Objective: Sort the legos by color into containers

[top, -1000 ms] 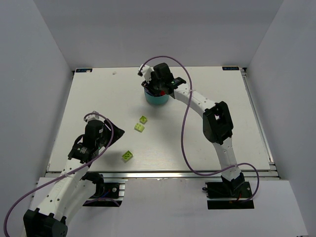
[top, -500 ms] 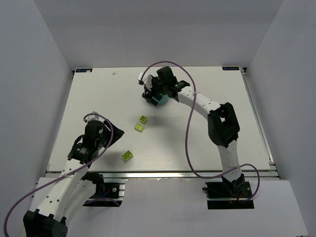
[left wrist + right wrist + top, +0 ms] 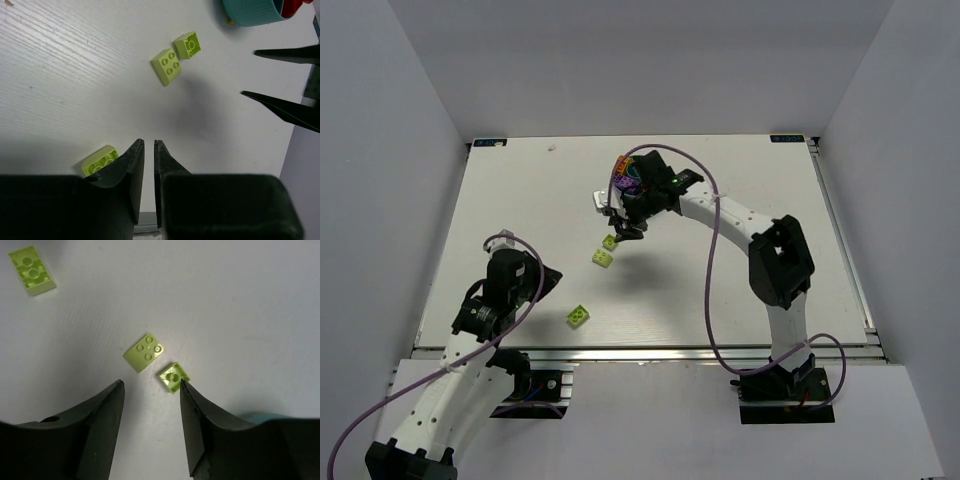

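Three lime green legos lie on the white table: a small one, a flat one and a longer one. The teal bowl of containers shows purple and orange legos inside and is partly hidden by the right arm. My right gripper hangs open above the table, the small lime lego just off its right fingertip and the flat one a little beyond. My left gripper is shut on nothing, with the longer lime lego beside its left finger.
The bowl's teal wall shows at the top right of the left wrist view, and the right gripper's fingers reach in from the right edge. The table's near edge runs just in front of the longer lego.
My right gripper has swung off the bowl, down and left, to above the two lime legos; the bowl's contents now show. My left gripper has shut.
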